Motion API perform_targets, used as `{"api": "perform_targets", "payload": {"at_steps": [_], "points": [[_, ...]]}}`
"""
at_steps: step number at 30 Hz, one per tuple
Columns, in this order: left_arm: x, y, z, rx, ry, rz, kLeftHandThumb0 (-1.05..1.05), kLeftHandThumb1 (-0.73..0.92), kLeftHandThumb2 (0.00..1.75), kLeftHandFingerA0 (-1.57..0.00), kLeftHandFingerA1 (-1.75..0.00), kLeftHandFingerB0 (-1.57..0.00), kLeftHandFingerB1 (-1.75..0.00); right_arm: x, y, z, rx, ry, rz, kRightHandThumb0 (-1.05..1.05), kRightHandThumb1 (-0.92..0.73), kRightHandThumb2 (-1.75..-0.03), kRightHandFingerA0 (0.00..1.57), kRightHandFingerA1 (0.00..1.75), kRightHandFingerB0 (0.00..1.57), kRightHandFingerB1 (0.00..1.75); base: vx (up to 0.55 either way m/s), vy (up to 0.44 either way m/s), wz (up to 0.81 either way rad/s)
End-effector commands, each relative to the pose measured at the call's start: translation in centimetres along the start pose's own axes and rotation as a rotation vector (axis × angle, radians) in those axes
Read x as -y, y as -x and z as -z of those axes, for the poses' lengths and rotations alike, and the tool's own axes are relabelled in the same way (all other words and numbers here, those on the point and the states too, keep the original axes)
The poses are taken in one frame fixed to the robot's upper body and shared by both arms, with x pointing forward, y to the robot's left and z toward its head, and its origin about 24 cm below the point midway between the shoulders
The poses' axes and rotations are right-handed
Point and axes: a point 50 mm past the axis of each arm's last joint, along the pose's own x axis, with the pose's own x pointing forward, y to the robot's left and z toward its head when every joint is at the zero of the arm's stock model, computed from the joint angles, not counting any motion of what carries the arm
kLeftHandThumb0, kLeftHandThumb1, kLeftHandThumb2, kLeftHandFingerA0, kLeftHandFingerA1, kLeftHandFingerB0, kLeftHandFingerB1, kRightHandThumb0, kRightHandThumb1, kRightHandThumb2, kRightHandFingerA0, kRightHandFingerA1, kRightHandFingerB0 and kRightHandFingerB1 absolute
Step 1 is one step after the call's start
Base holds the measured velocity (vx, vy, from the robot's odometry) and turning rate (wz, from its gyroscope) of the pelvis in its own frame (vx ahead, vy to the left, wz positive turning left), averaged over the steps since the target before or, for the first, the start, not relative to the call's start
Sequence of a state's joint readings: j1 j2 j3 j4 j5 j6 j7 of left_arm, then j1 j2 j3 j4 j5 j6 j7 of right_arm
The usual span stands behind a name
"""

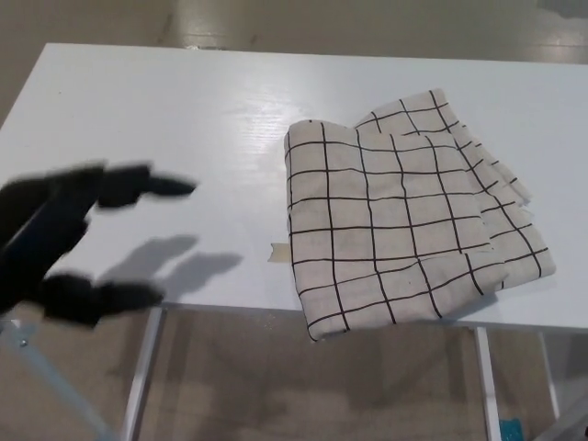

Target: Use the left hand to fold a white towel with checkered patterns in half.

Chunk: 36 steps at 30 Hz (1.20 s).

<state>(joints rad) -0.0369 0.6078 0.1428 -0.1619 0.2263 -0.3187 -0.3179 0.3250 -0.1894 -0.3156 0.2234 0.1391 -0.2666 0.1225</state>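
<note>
Left robot hand, black fingers spread, empty; folded grid-patterned cloth towel lies on smooth white table.

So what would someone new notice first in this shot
The checkered towel, folded over on the right of the white table, its near edge hanging over the front. Then the blurred black left hand, open, fingers spread, at the left edge, clear of the towel.

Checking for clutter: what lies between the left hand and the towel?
Mostly bare white table, head view; only a small tape scrap near the towel, right of the left hand.
</note>
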Motion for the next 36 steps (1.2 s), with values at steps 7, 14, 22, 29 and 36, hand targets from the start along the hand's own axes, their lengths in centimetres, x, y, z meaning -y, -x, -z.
{"api": "perform_targets", "payload": {"at_steps": [7, 14, 22, 29, 36], "points": [[3.1, 15.0, 2.8, -0.235, 0.994, 0.615, -0.57, 0.41, 0.54, -0.57, -0.40, -0.53, -0.37, 1.8, 2.7, -0.1, -0.066, -0.009, 0.020, -0.36, -0.61, -0.59, 0.61, 0.56, 0.71, 0.54, 0.00, 0.000, 0.00], [7.3, 16.3, 5.2, -0.461, 0.997, 0.575, -0.62, 0.33, 0.65, -0.57, -0.47, -0.48, -0.41, 0.2, 3.0, 2.2, -0.120, -0.003, -0.007, -0.36, -0.60, -0.59, 0.64, 0.58, 0.72, 0.55, 0.00, 0.000, 0.00], [14.4, 19.5, 9.7, -0.818, 0.957, 0.218, -0.54, 0.36, 0.53, -0.50, -0.37, -0.47, -0.35, -0.7, 3.8, 4.0, -0.192, 0.019, -0.043, -0.35, -0.60, -0.58, 0.64, 0.58, 0.70, 0.54, 0.00, 0.000, 0.00], [16.9, 19.4, 10.8, -0.937, 0.921, 0.106, -0.55, 0.37, 0.53, -0.47, -0.36, -0.44, -0.34, -1.9, 3.9, 4.9, -0.240, -0.004, -0.058, -0.36, -0.59, -0.58, 0.64, 0.57, 0.69, 0.53, 0.00, 0.000, 0.00], [18.2, 19.1, 11.7, -1.043, 0.945, 0.025, -0.56, 0.34, 0.67, -0.49, -0.46, -0.42, -0.42, -2.9, 3.1, 4.9, -0.233, -0.023, -0.100, -0.35, -0.57, -0.57, 0.65, 0.57, 0.69, 0.53, 0.00, 0.000, 0.00]]}}
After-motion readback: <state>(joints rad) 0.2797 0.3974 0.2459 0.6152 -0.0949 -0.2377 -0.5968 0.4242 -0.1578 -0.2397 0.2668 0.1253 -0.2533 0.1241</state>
